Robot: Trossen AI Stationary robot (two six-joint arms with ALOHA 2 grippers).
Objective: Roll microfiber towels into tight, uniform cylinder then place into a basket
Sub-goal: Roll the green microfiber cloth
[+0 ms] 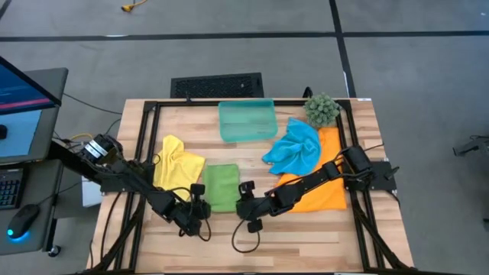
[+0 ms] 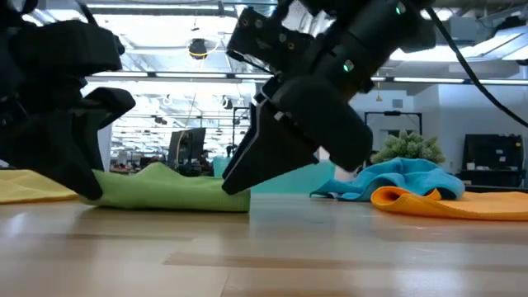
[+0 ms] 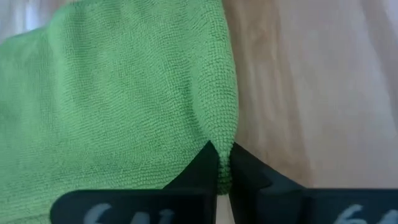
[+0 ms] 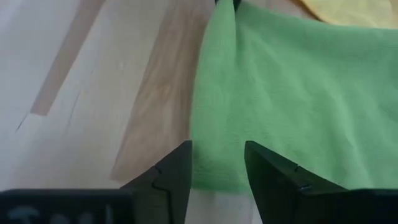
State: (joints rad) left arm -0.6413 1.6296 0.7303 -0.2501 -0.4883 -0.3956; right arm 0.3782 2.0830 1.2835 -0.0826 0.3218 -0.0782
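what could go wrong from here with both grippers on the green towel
The left gripper is pinched shut on only a thin bit of the green towel's edge, so it may slip free. The right gripper is open around the opposite corner; if it closes unevenly, the roll could start skewed. The yellow towel lies against the green one and might get dragged along.

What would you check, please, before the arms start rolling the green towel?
1. Left gripper shut on the green towel corner: ok.
2. Right gripper closed on its corner: not ok, fingers straddle the edge, open.
3. Green towel flat on the table: ok, slight hump.
4. Yellow towel off the green one: cannot tell; they meet at an edge.
5. Basket free to receive: ok.
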